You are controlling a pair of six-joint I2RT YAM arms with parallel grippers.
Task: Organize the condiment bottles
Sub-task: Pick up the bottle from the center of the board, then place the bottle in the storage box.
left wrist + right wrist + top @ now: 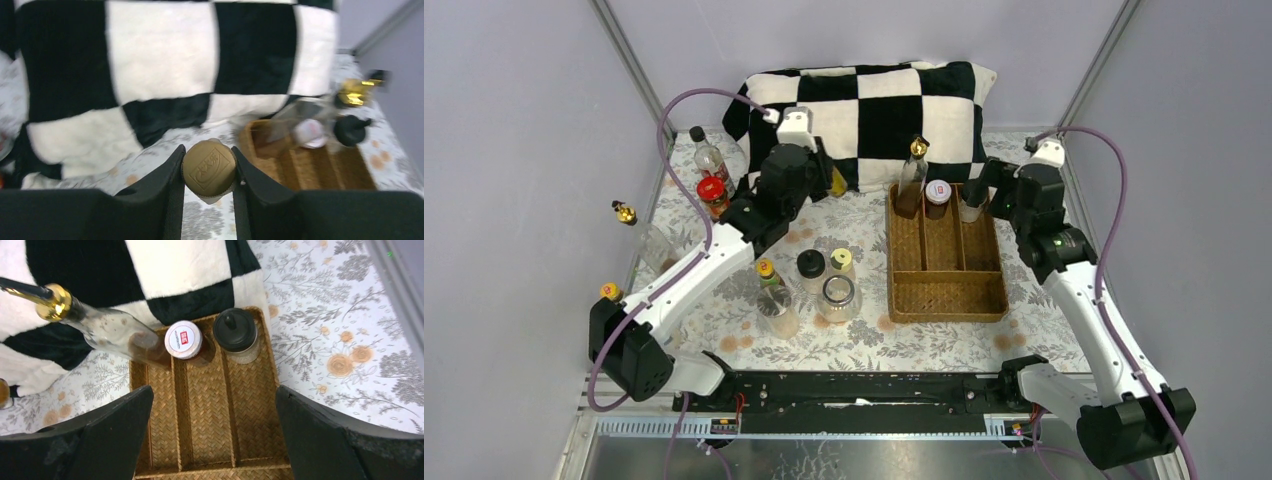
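— Up by the checkered pillow (864,110), what has the left gripper (207,159) got?
— Its jaws are clenched on the cap of a gold-capped bottle (208,172), one finger on each side. From above, that bottle sits just in front of the pillow, left of the wicker tray (949,290).
— Is it off the worktop (864,345)?
— Cannot tell; the arm hides its base.
— And the right gripper (212,400)?
— Jaws released, spread wide, holding nothing. It hangs above the tray's far end.
— What is in the tray?
— Three things, all at the far end, one per long compartment. A tall gold-spouted bottle (115,332) with dark liquid is on the left, a jar with a red-and-white lid (183,340) in the middle, and a black-capped jar (235,330) on the right.
— The rest?
— A cluster of five small jars (811,265) stands on the worktop beside the left arm's forearm. A red-capped jar (712,195) and a black-capped clear bottle (706,152) stand at the far left.
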